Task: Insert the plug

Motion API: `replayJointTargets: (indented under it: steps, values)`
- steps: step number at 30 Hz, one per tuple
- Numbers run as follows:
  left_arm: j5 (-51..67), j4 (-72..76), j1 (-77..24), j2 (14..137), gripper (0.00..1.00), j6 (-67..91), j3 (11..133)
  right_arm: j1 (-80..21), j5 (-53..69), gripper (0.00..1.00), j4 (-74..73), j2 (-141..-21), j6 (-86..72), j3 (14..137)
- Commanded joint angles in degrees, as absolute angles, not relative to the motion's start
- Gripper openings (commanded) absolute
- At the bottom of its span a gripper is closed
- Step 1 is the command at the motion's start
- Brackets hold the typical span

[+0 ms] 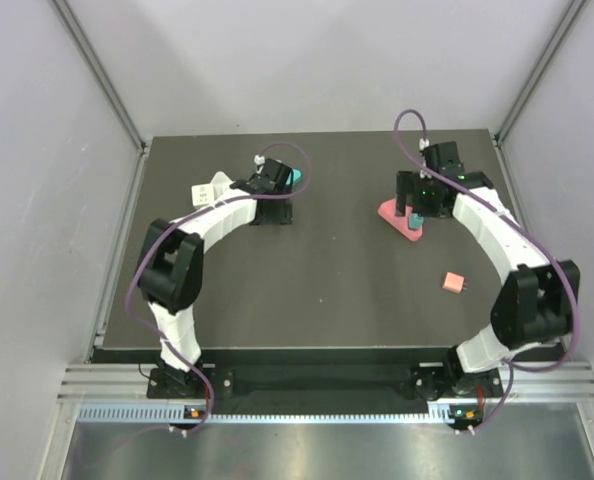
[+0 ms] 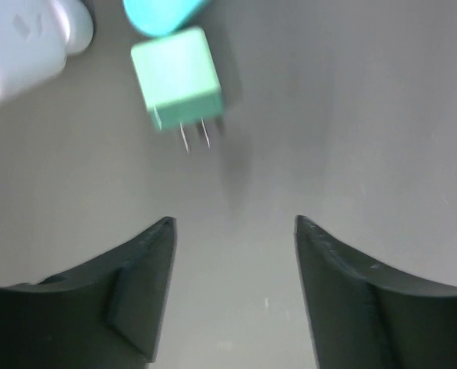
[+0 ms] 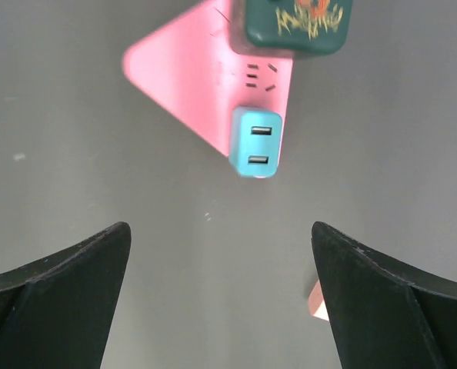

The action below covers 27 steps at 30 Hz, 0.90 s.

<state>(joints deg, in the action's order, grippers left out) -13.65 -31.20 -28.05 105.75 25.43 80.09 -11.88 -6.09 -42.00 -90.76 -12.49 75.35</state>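
Note:
A mint-green two-prong plug (image 2: 176,77) lies on the dark table just ahead of my left gripper (image 2: 234,223), which is open and empty, prongs pointing toward the fingers. A cyan object (image 2: 163,11) touches its far end. My right gripper (image 3: 219,227) is open and empty, hovering short of a pink power strip (image 3: 198,73) that carries a cyan USB adapter (image 3: 255,142) and a dark green plug (image 3: 294,27). In the top view the left gripper (image 1: 275,205) is at the back centre-left, and the right gripper (image 1: 417,205) is over the pink strip (image 1: 392,213).
A white power strip (image 2: 21,46) lies left of the green plug, also in the top view (image 1: 205,192). A small pink plug (image 1: 454,283) lies loose at the right. It shows beside my right finger (image 3: 317,300). Grey walls enclose the table.

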Motion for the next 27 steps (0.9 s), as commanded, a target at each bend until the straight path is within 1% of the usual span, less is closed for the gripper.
replayJointTargets:
  steps: [1, 4, 7, 13, 17, 19, 21, 22, 25, 26, 27]
  values:
    - [-15.4, -32.5, -26.3, 110.6, 0.66, 25.6, 85.7, -12.0, -1.2, 1.0, -40.6, -83.2, -9.2, 74.9]
    - [-15.3, -32.3, -25.0, 113.8, 0.66, 25.0, 88.3, -12.1, 5.3, 1.0, -38.3, -78.7, -10.3, 72.1]
    - [-16.4, -31.1, -24.4, 116.2, 0.68, 23.1, 90.2, -12.1, 10.2, 1.0, -34.8, -75.5, -10.7, 69.8]
    - [-18.1, -31.4, -23.7, 121.4, 0.71, 22.1, 93.4, -12.2, 13.0, 1.0, -34.2, -75.1, -10.5, 69.5]
    - [-18.1, -30.4, -23.6, 123.0, 0.71, 20.2, 94.6, -12.2, 13.5, 0.99, -33.3, -74.4, -10.7, 68.6]
    - [-17.3, -29.7, -23.6, 123.2, 0.65, 19.6, 94.6, -12.2, 13.5, 1.0, -33.1, -74.3, -10.9, 68.2]
    - [-16.1, -30.1, -23.6, 123.0, 0.53, 19.4, 94.7, -12.3, 13.5, 1.0, -32.7, -74.0, -11.2, 67.9]
    - [-15.5, -30.5, -23.6, 122.0, 0.36, 19.7, 94.6, -12.4, 13.7, 1.0, -32.3, -74.0, -11.4, 67.3]
    - [-11.1, -30.9, -23.9, 118.1, 0.16, 20.6, 91.9, -12.4, 14.8, 1.0, -31.6, -74.4, -12.1, 66.5]
    - [-9.7, -30.9, -24.4, 116.6, 0.06, 20.7, 90.9, -12.5, 15.5, 1.0, -31.1, -74.8, -12.9, 66.1]
    - [-7.5, -30.7, -24.9, 115.2, 0.0, 20.0, 88.7, -12.7, 16.6, 1.0, -30.4, -75.0, -13.5, 65.7]
